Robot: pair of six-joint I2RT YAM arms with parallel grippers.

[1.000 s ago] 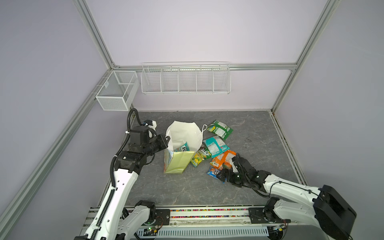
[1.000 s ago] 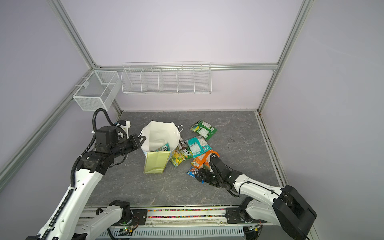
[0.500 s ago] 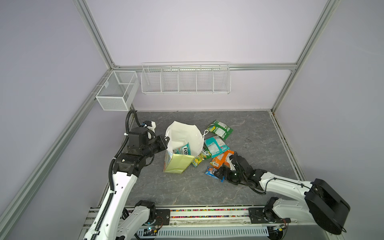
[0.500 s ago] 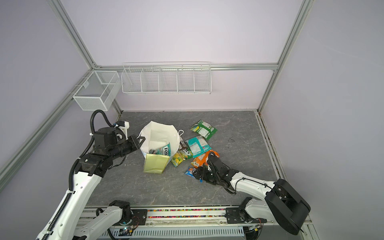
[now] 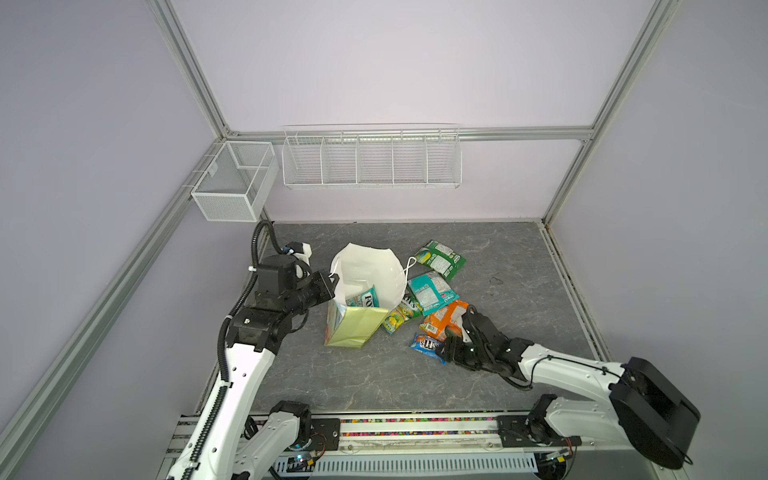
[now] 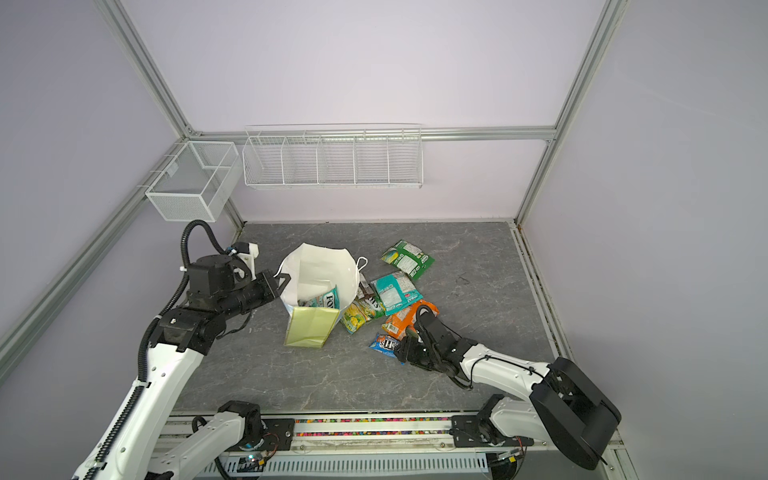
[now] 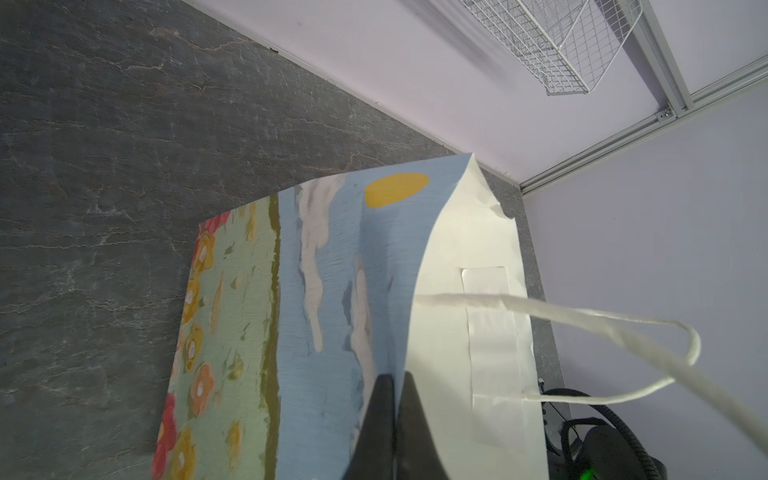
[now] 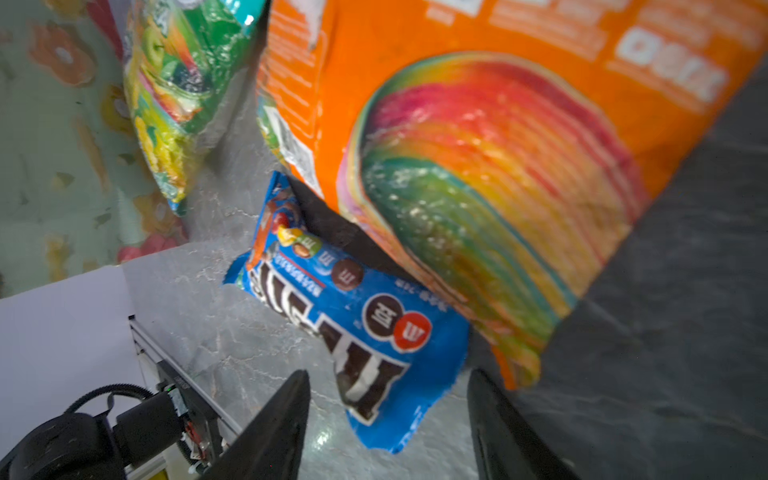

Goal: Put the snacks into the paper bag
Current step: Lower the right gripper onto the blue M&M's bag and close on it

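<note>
Blue M&M's packet (image 8: 357, 320) between parted fingers of right hand (image 8: 388, 374) (unclamped), left hand (image 7: 397, 376) pinching paper bag (image 7: 311, 270)

Teal pkt (image 6: 328, 300) in bag (image 6: 309, 332): "FOX"; blue pkt (image 8: 357, 316): "m" on candies, rest illegible

A dark grey, marble-veined table (image 5: 511, 266) is enclosed by pale lilac walls (image 5: 395, 62) and edged with aluminium frame profiles (image 5: 188, 70). A long white wire basket (image 5: 372, 158) is mounted on the back wall, just below a horizontal profile — five compartments are marked off by its dividers. A smaller white mesh basket (image 5: 232, 187) is hung on the left wall near the corner — well above the table.
</note>
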